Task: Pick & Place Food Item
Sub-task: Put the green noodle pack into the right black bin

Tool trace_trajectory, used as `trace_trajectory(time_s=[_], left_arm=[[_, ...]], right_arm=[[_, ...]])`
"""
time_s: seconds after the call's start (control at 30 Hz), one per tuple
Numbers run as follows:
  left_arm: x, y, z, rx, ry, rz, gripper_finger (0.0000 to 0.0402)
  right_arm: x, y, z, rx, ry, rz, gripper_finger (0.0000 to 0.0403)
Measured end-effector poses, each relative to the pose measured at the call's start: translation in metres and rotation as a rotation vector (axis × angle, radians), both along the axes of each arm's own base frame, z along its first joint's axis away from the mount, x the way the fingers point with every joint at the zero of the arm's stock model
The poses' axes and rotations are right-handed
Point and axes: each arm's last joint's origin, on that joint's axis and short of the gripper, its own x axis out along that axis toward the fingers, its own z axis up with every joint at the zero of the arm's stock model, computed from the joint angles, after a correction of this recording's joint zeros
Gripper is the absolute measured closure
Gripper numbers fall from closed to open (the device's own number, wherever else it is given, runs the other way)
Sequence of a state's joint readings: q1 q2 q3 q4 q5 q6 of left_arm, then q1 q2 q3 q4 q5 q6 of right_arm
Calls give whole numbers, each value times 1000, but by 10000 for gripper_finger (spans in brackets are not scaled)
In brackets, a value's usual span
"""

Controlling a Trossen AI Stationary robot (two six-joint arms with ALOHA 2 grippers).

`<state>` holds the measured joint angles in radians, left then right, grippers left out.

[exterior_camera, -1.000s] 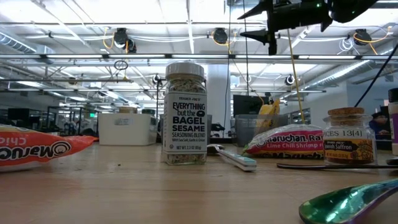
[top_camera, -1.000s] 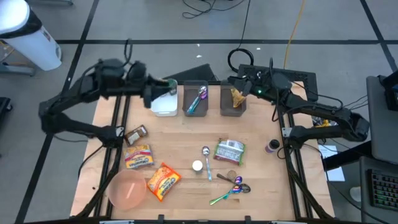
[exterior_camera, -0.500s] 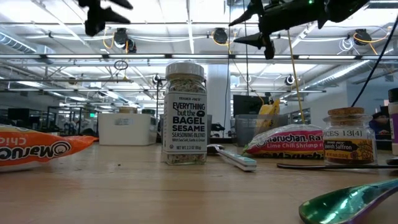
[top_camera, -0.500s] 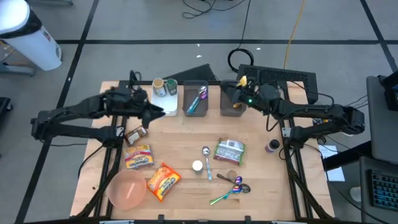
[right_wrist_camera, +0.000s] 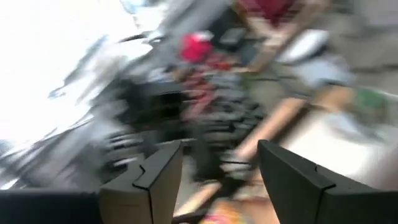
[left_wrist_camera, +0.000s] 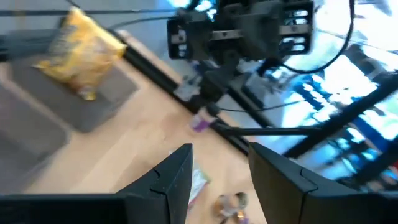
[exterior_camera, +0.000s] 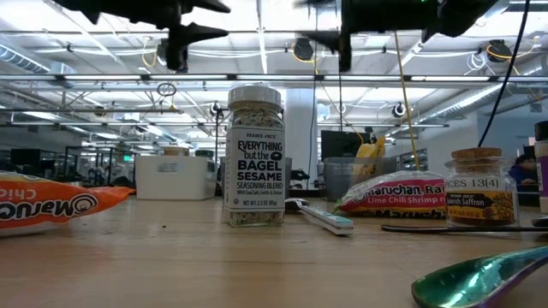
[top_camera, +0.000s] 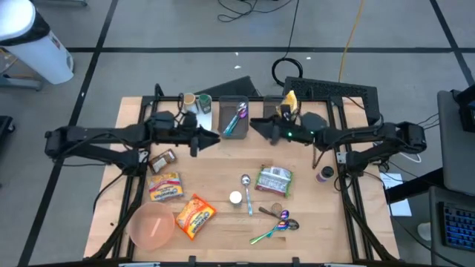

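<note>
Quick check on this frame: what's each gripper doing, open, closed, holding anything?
Left gripper: open, holding nothing, above the table near the bins.
Right gripper: open, holding nothing, above the table near the bins.

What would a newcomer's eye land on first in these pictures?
Probably the two dark arms reaching toward each other over the far middle of the table, the left tool and right tool both open and empty. Next, the seasoning jar standing upright, dominating the low view, and the orange noodle packet beside the pink bowl at the near left.
</note>
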<state>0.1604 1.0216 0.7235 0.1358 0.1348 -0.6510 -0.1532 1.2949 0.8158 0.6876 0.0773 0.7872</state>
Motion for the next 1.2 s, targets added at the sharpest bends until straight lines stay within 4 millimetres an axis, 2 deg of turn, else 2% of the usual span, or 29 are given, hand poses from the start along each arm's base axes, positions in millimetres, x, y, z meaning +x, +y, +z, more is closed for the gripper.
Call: trace_trajectory(time_s=[0.17,0.33,0.43,0.57,0.67,0.77,0.9,1.03,1.1,1.2], left_arm=[[17,-1,-5,-13,-57,-110,238],[27,-2,-4,-23,-131,-149,238],[28,-2,2,-8,-194,-175,238],[28,-2,7,40,-249,-182,238],[27,-2,10,81,-282,-171,238],[28,0,10,83,-281,-111,238],[27,2,10,90,-280,-63,238],[27,7,9,99,-276,-54,238],[26,10,9,106,-276,-75,238],[25,13,9,102,-271,-105,238]], right_arm=[[-5,20,26,-200,-245,73,202],[-17,26,47,-235,-489,66,202],[-28,26,61,-269,-577,70,198],[-48,28,95,-377,-638,38,182],[-62,30,119,-464,-510,24,166],[-72,30,137,-529,-224,52,151],[-81,29,148,-518,146,77,136],[-84,31,148,-520,307,126,131],[-83,32,142,-513,364,176,132],[-79,35,123,-422,517,299,138]])
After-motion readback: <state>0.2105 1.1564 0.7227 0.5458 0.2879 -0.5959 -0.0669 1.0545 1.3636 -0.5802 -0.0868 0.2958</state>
